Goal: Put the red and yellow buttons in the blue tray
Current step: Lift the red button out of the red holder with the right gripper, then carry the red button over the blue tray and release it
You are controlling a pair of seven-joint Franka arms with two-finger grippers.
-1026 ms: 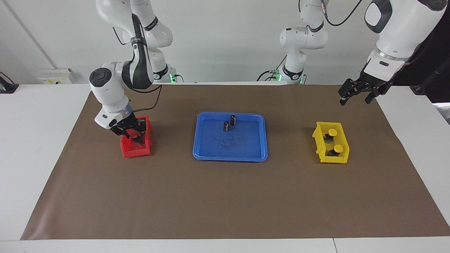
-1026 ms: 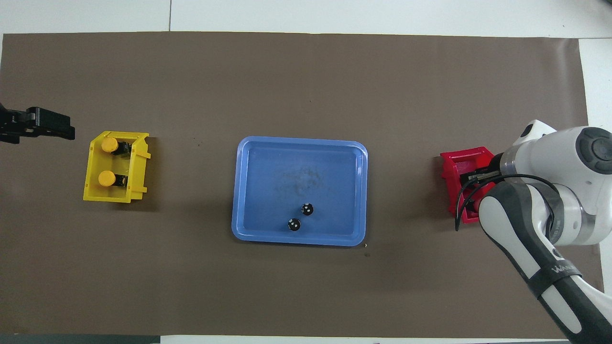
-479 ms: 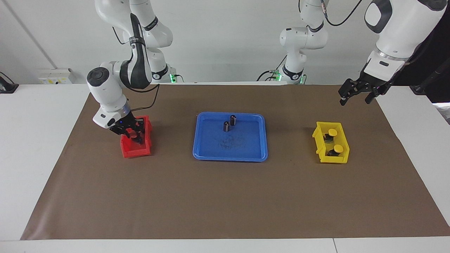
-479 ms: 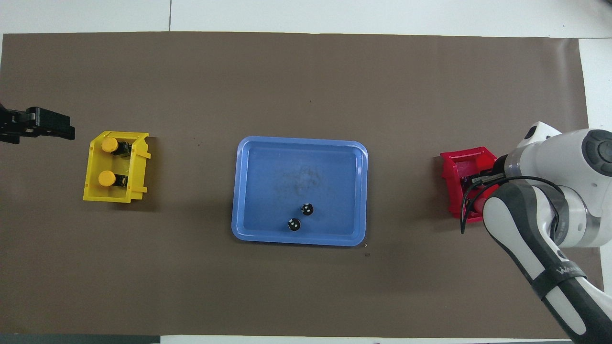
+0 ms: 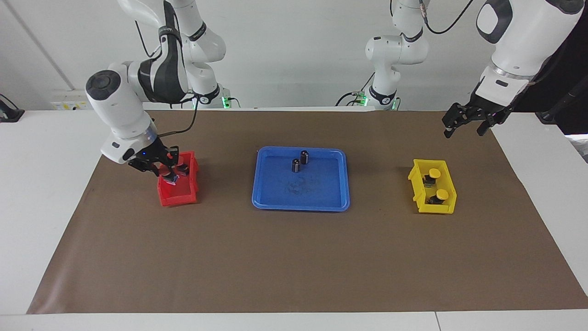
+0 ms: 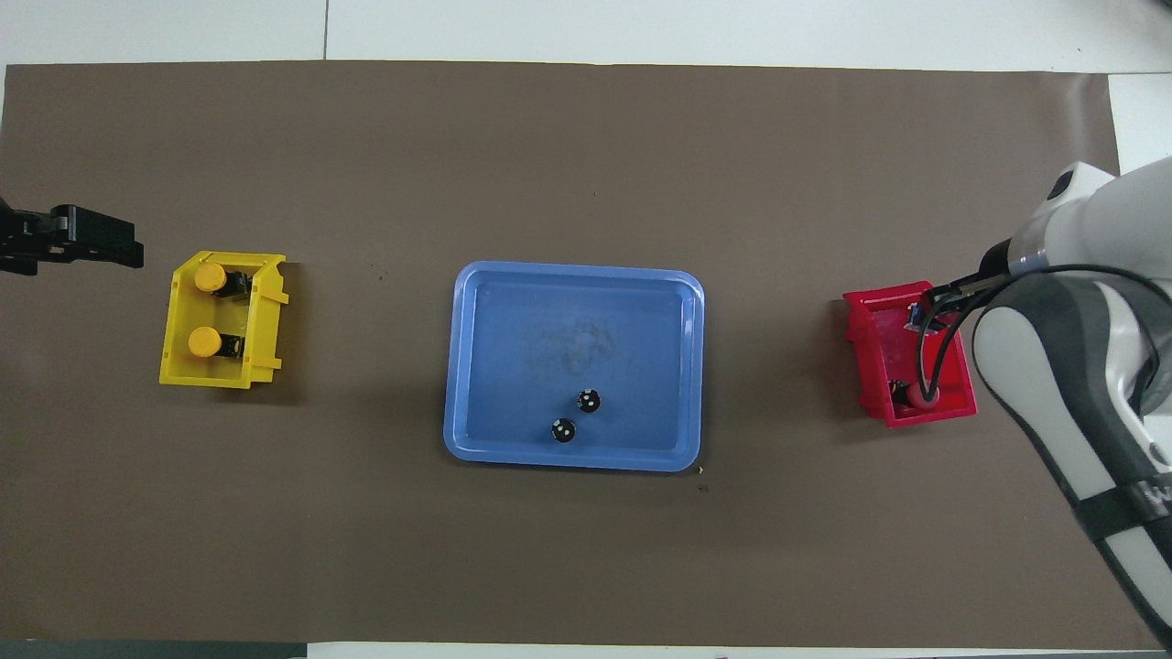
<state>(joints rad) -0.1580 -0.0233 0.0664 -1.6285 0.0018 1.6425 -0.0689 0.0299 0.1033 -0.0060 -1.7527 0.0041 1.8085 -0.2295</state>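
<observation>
My right gripper hangs just over the red bin, shut on a red button; in the overhead view the arm hides most of it. A second red button lies in the red bin. Two yellow buttons sit in the yellow bin, also seen from overhead as yellow buttons. The blue tray lies mid-table between the bins. My left gripper waits open above the mat, beside the yellow bin.
Two dark capless cylinders stand in the blue tray near its rim closest to the robots, seen from overhead too. A brown mat covers the table.
My right gripper closed on a red button inside the red bin and rose out of it with the button. The left arm has not moved.
</observation>
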